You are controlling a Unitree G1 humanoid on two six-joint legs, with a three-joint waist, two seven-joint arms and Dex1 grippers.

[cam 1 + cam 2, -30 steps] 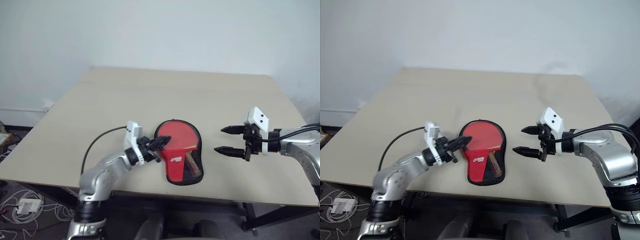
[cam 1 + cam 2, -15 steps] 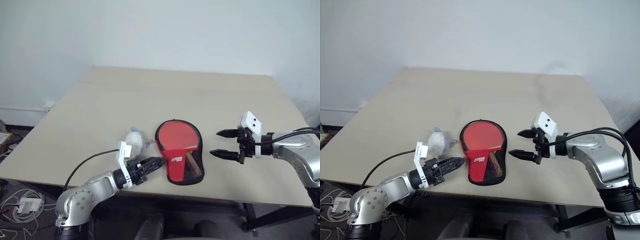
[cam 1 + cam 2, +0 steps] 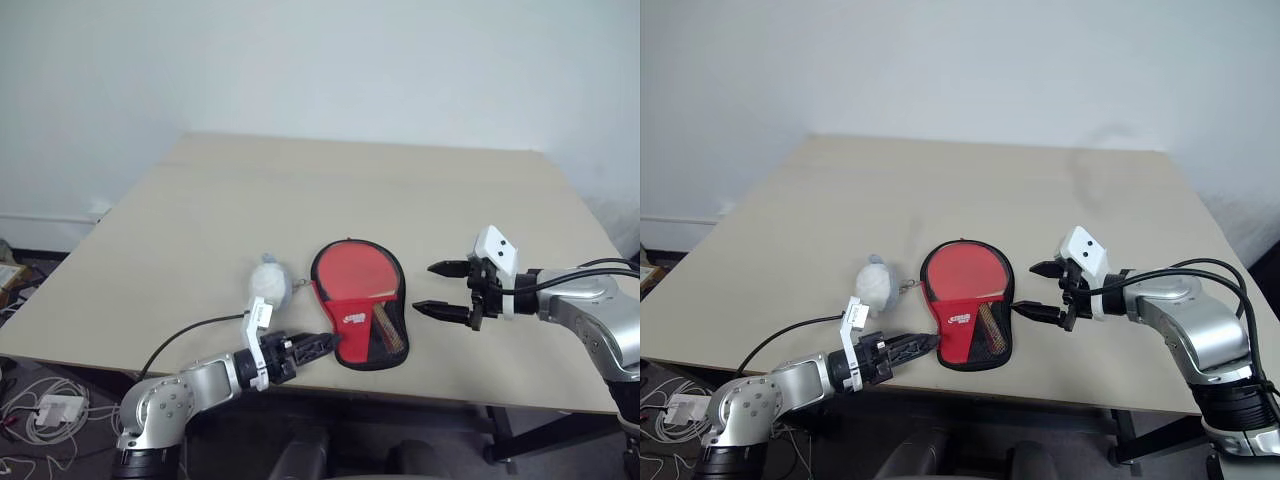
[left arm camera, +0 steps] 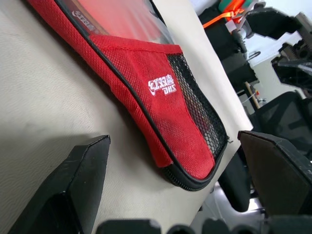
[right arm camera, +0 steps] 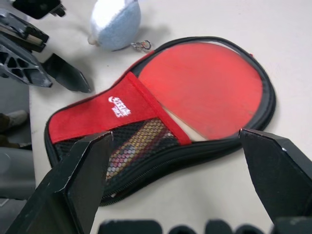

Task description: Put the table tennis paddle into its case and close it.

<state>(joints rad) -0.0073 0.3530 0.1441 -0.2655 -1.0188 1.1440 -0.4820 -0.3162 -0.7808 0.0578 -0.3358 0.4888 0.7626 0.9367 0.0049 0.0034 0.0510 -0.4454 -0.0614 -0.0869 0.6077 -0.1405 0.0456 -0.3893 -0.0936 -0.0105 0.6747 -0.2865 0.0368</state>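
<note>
Paddle (image 3: 352,271) already lying inside case (image 3: 385,345); case zipped shut. Left gripper (image 3: 318,347), right gripper (image 3: 434,289) both spread, empty. Closing left.

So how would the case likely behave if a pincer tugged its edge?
The case looks like soft fabric and mesh, so the edge would probably flex. With the table tennis paddle inside, it may slide flat on the smooth table rather than tip.

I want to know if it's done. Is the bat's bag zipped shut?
Zipped shut. The case lies closed, the paddle inside with its red face showing through a clear window.
</note>
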